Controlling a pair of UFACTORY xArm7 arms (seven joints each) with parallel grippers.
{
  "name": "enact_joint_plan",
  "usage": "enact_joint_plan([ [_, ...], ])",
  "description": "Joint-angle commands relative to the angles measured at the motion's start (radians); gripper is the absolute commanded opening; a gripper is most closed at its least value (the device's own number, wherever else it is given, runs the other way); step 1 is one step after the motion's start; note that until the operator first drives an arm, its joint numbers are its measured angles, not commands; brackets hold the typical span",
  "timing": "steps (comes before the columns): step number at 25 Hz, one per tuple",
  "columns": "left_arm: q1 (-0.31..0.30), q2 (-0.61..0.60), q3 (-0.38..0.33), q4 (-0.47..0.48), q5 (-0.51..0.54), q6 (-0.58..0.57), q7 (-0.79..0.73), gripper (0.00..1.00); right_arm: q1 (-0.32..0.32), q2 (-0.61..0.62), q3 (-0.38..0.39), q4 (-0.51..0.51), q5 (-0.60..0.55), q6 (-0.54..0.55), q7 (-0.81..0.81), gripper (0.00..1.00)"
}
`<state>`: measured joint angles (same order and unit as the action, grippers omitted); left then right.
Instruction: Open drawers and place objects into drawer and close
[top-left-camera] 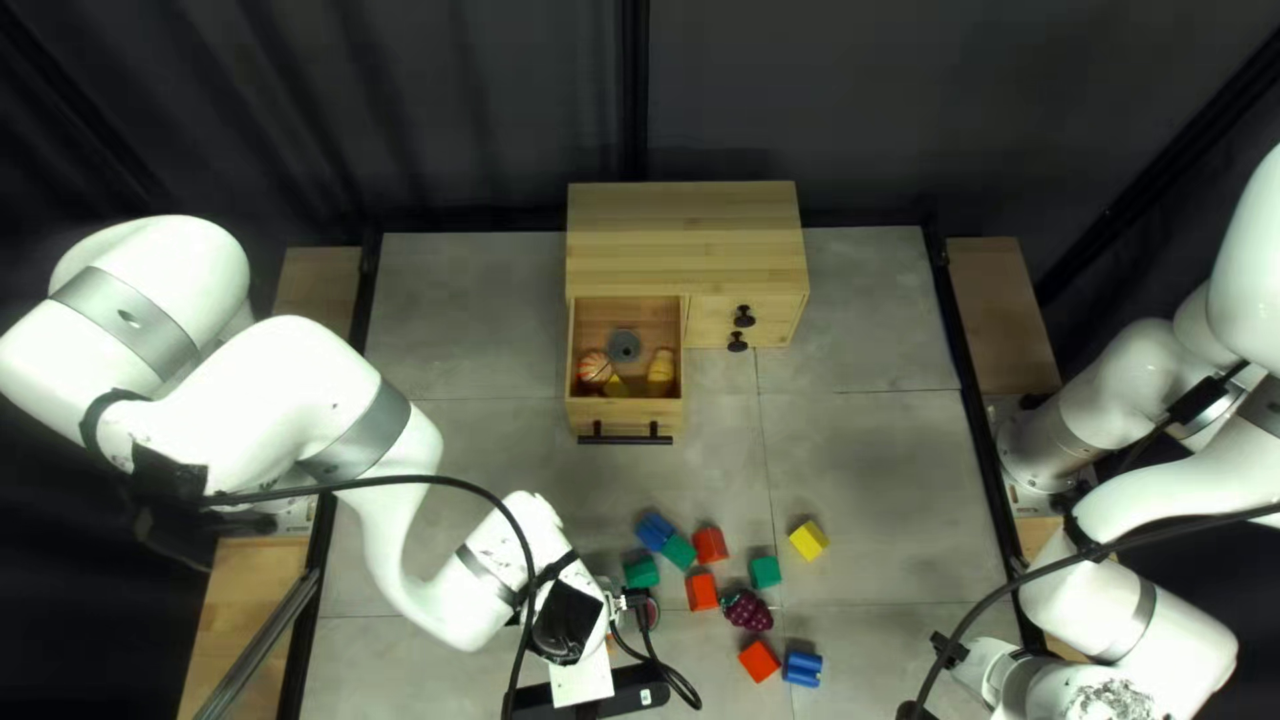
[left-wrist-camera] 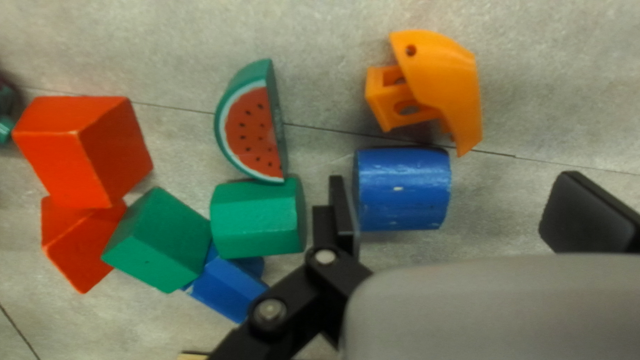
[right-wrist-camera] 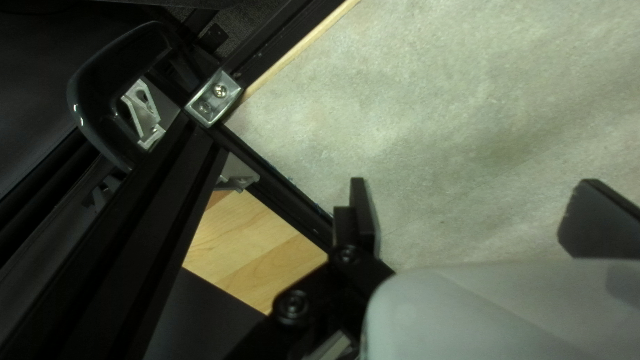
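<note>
My left gripper is low over the near part of the table, its fingertips hidden in the top left view. In its wrist view the left gripper is open, a blue block lying between its fingers, close to one. Ahead are an orange toy and a watermelon slice. My right gripper is at the near right; in its wrist view the right gripper stands open over bare table. The cabinet's left drawer is pulled out, holding several toys and a grey round piece.
Beside the left gripper are green and red blocks. A grape toy and a yellow block lie farther right. Two small drawers with black knobs are closed. A black frame rail runs beside my right gripper.
</note>
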<state>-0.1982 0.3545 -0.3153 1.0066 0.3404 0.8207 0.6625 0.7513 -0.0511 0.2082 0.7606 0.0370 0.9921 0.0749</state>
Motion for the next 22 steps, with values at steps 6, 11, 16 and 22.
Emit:
enact_joint_plan([
  [6,0.012,0.001,0.001,-0.024,-0.005,-0.033,0.009,1.0,0.0,0.0,0.0,0.0,0.0,0.0,0.0,1.0],
  [11,0.016,0.001,0.001,-0.029,-0.009,-0.037,0.015,0.7,0.0,0.0,0.0,0.0,0.0,0.0,0.0,1.0],
  [16,0.015,0.004,0.0,-0.025,-0.01,-0.034,0.018,0.02,0.0,0.0,0.0,0.0,0.0,0.0,0.0,1.0],
  [22,0.012,-0.016,-0.006,-0.005,-0.019,0.012,0.02,0.0,0.0,0.0,0.0,0.0,0.0,0.0,0.0,1.0],
])
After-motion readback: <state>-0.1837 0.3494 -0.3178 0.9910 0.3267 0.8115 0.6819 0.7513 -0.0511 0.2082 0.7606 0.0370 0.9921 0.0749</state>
